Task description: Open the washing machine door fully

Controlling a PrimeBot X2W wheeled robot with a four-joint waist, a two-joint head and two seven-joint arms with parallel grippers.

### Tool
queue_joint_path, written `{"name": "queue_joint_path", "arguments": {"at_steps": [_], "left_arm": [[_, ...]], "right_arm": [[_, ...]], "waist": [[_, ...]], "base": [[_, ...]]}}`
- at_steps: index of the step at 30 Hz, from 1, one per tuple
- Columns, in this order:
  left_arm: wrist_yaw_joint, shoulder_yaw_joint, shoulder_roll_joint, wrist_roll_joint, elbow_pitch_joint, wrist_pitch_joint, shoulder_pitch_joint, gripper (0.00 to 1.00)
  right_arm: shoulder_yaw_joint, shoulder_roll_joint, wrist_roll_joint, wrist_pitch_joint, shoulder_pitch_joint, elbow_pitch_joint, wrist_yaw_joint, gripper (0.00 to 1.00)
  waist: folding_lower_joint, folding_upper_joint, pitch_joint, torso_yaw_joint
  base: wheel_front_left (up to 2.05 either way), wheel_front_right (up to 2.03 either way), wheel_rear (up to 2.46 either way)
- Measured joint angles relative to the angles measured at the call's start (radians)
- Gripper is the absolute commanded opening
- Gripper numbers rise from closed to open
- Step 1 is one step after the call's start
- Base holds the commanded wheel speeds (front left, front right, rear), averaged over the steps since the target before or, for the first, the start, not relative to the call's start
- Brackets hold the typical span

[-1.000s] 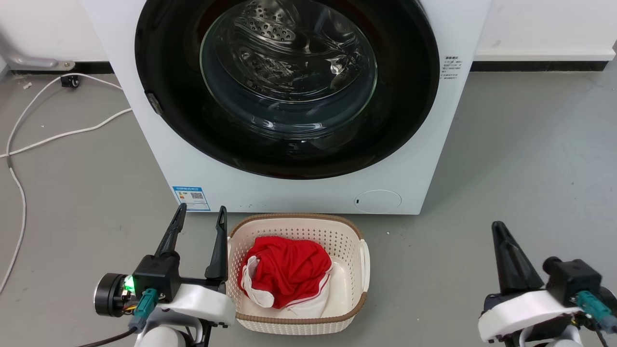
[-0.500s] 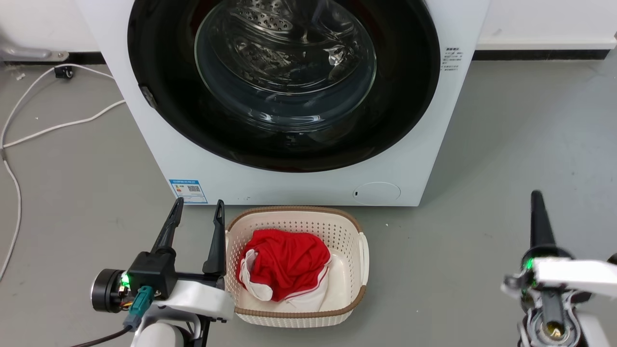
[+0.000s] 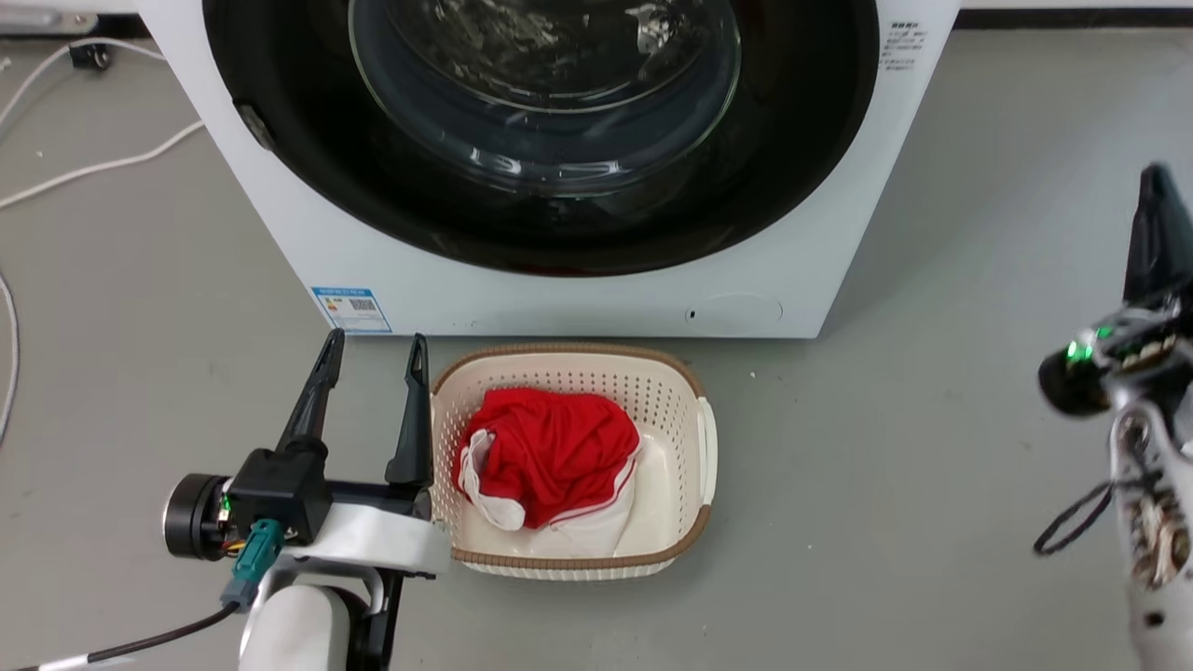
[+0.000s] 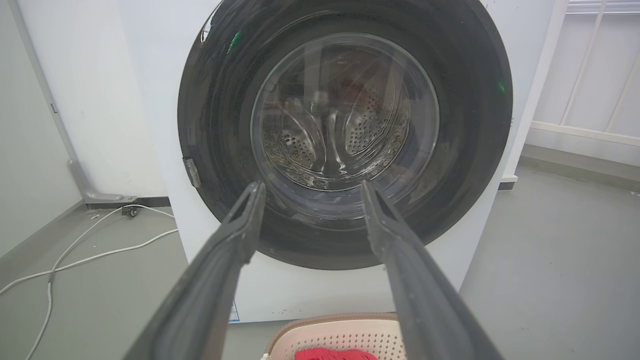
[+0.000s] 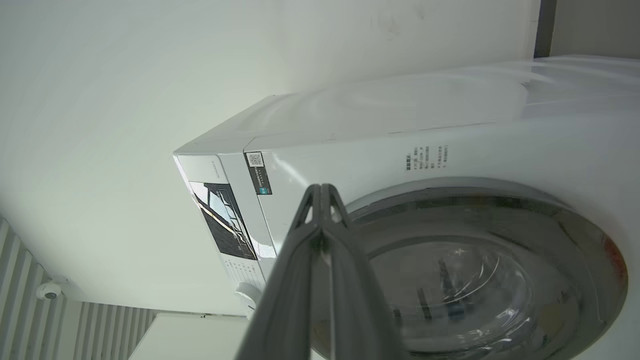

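The white washing machine (image 3: 839, 233) stands ahead, and its glossy black washing machine door (image 3: 802, 186) lies flush against the front, with the steel drum showing through the glass bowl (image 3: 545, 84). My left gripper (image 3: 373, 343) hovers low over the floor in front of the machine's lower left corner, open and empty. In the left wrist view its fingers (image 4: 311, 185) frame the lower half of the door (image 4: 465, 125). My right gripper (image 3: 1156, 179) is raised at the far right, away from the machine. The right wrist view, turned sideways, shows this gripper (image 5: 322, 189) shut and empty, pointing toward the door's rim (image 5: 500, 200).
A cream perforated basket (image 3: 559, 382) holding a red and white garment (image 3: 550, 452) sits on the grey floor just in front of the machine, beside my left gripper. White cables (image 3: 93, 168) trail over the floor at the left. The control panel (image 5: 220, 220) faces the right wrist camera.
The head camera has tilted down, so the machine sits higher in view. My right arm has risen and rolled, its gripper now much higher at the right. The left gripper holds its place.
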Motion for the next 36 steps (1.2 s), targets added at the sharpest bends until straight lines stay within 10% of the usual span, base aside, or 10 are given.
{"name": "queue_joint_path", "arguments": {"at_steps": [13, 36], "left_arm": [[-0.003, -0.012, -0.001, -0.008, -0.049, 0.000, -0.073, 1.00], [-0.006, -0.039, -0.001, -0.011, -0.096, 0.000, -0.156, 1.00]], "right_arm": [[0.258, -0.204, -0.038, 0.204, -0.474, 0.369, 0.000, 0.00], [0.491, -0.161, -0.197, 0.297, -0.912, 0.739, 0.000, 0.00]], "waist": [[0.0000, 0.0000, 0.130, 0.033], [0.0001, 0.0000, 0.313, 0.081]], "base": [[0.00, 0.00, 0.00], [0.00, 0.00, 0.00]]}}
